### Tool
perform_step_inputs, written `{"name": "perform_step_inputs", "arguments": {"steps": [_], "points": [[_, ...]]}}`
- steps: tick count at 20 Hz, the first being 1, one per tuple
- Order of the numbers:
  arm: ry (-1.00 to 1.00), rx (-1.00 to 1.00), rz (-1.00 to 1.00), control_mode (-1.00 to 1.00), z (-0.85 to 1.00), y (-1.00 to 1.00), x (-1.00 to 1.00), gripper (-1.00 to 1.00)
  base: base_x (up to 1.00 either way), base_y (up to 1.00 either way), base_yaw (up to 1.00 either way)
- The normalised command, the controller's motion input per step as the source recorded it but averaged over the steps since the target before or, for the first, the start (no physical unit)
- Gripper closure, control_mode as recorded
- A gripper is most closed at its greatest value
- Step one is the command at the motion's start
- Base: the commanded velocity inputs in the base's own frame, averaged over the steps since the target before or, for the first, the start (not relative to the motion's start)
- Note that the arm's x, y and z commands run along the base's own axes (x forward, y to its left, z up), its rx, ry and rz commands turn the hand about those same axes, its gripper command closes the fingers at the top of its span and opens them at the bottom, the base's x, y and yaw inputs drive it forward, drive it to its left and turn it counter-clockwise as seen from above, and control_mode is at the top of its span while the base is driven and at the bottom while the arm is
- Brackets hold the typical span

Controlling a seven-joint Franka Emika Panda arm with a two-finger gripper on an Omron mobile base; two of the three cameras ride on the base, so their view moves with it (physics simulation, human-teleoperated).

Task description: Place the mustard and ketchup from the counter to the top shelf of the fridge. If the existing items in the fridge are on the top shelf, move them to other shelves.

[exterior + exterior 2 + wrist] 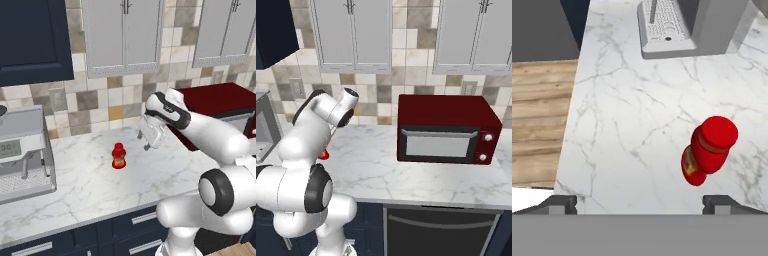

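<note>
The ketchup (118, 156), a squat red bottle with a yellow-orange label, stands upright on the white marble counter (85, 185). My gripper (150, 144) hangs above the counter, to the right of the bottle and apart from it. In the hand view the ketchup (709, 150) sits right of centre, just above the right fingertip (722, 202). The gripper (640, 202) is open with nothing between its fingers. A sliver of the ketchup (325, 155) peeks out behind my arm in the right base view. The mustard and the fridge are out of view.
A grey coffee machine (22, 155) stands at the counter's left end. A dark red microwave (446, 130) stands to the right. Grey wall cabinets (122, 35) hang above the tiled wall. Wooden floor (537, 120) lies beyond the counter's front edge.
</note>
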Motion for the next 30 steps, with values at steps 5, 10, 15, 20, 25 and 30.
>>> {"name": "perform_step_inputs", "arguments": {"steps": [5, 10, 15, 20, 25, 30], "points": [[0.09, 0.17, 0.00, -1.00, -0.28, 0.06, 0.00, -1.00, 0.00, 0.00, 0.00], [0.03, 0.20, 0.00, -1.00, -0.16, 0.14, -0.01, -1.00, 0.00, 0.00, 0.00], [0.00, 0.09, 0.00, -1.00, -0.12, 0.27, 0.00, -1.00, 0.00, 0.00, 0.00], [0.00, 0.00, 0.00, -1.00, -0.06, 0.12, 0.07, -1.00, 0.00, 0.00, 0.00], [0.00, 0.00, 0.00, -1.00, -0.12, 0.12, 0.11, -1.00, 0.00, 0.00, 0.00], [0.00, 0.00, 0.00, -1.00, -0.13, 0.03, 0.05, -1.00, 0.00, 0.00, 0.00]]}}
